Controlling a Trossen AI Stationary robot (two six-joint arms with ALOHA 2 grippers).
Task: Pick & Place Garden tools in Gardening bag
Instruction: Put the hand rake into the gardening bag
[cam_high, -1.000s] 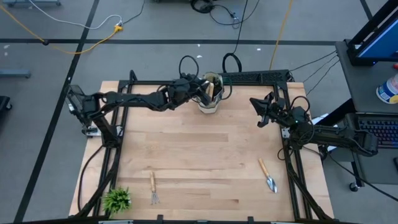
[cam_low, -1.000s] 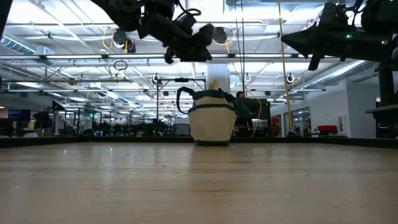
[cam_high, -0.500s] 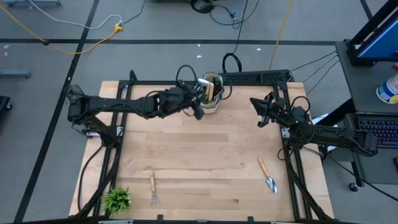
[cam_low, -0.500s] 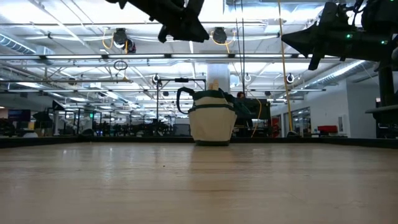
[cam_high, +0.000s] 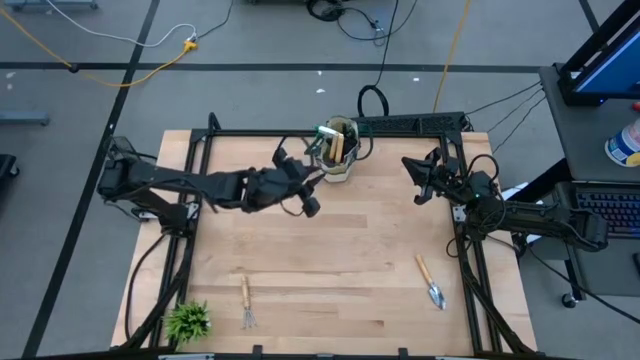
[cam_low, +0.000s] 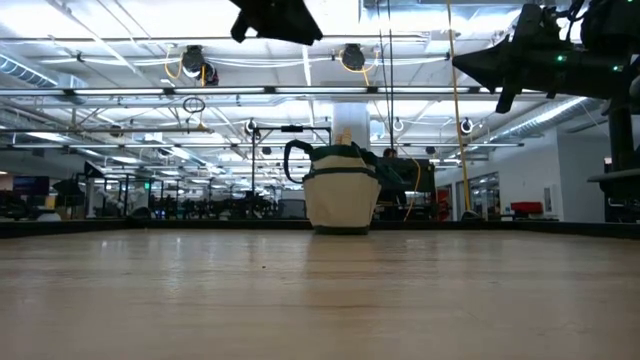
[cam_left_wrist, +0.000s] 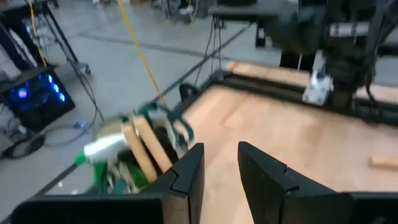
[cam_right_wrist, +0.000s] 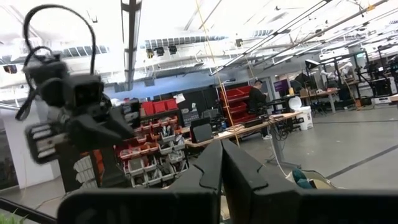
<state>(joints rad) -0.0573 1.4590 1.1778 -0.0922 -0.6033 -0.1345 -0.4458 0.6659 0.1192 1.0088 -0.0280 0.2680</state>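
The beige gardening bag (cam_high: 338, 152) stands upright at the table's far edge, also in the low view (cam_low: 342, 192). Wooden tool handles (cam_left_wrist: 146, 146) and a green spray bottle with a white trigger (cam_left_wrist: 99, 149) stick out of its top. A small wooden-handled rake (cam_high: 246, 302) lies flat near the front left, and a trowel (cam_high: 431, 283) lies flat near the front right. My left gripper (cam_high: 312, 206) hovers high over the table, nearer than the bag and to its left. Its fingers (cam_left_wrist: 221, 149) are slightly open with nothing between them. My right gripper (cam_high: 413, 178) waits shut at the right.
A small spiky green plant (cam_high: 188, 320) sits at the front left corner. A black metal frame (cam_high: 420, 122) runs around the table's back and sides. Bare wood lies between the bag and the two tools in front.
My left gripper has drawn back from above the bag toward the table's near edge and a little to the left. It has risen and, in the low view, climbed to the top of the picture. It carries nothing. The bag and the tools on the table have stayed put.
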